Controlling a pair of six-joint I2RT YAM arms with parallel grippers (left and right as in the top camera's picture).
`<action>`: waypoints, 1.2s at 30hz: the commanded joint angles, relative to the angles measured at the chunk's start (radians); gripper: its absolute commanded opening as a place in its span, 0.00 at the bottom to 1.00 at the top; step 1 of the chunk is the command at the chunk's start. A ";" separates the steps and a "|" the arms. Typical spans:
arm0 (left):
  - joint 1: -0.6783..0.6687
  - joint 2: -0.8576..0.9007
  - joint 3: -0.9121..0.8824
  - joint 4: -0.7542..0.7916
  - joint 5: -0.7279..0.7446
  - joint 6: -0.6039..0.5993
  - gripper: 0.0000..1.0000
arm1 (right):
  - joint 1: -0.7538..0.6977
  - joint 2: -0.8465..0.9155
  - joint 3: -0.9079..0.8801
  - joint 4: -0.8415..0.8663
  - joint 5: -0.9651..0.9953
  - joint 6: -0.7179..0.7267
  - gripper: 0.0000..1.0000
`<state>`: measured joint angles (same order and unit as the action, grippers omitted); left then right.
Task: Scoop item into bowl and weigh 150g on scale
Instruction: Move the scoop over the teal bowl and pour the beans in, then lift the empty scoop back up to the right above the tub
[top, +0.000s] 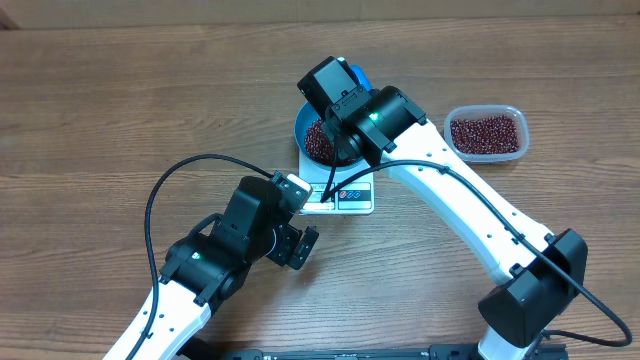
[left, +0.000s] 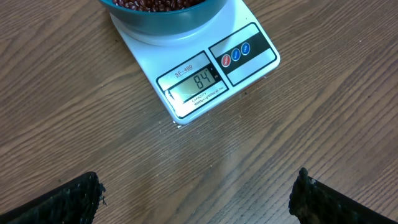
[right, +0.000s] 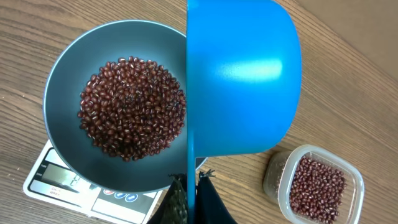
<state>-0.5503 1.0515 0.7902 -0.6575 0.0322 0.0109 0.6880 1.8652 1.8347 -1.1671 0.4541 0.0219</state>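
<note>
Scoop (right: 242, 81) on edge, mouth sideways toward the bowl (right: 59, 93)

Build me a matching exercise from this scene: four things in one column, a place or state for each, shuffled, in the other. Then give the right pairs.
Things
1. bowl
2. scale
3. scoop
4. tub

Places or states
A. on the table, apart from the scale, beans inside
B. held up, tilted on its side
C. flat on the table, display showing digits
D. on the scale, beans inside

Pairs: 1-D, 2-C, 3-B, 4-A
</note>
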 joint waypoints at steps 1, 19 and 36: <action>-0.005 0.007 -0.002 0.003 -0.007 0.012 1.00 | 0.003 -0.033 0.033 0.013 0.015 -0.003 0.04; -0.005 0.007 -0.002 0.003 -0.007 0.012 1.00 | -0.197 -0.140 0.033 0.035 -0.397 -0.004 0.04; -0.005 0.007 -0.002 0.003 -0.006 0.012 1.00 | -0.640 -0.194 0.033 -0.072 -0.658 -0.008 0.04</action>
<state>-0.5503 1.0515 0.7902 -0.6575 0.0322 0.0109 0.0971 1.6932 1.8385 -1.2308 -0.1707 0.0223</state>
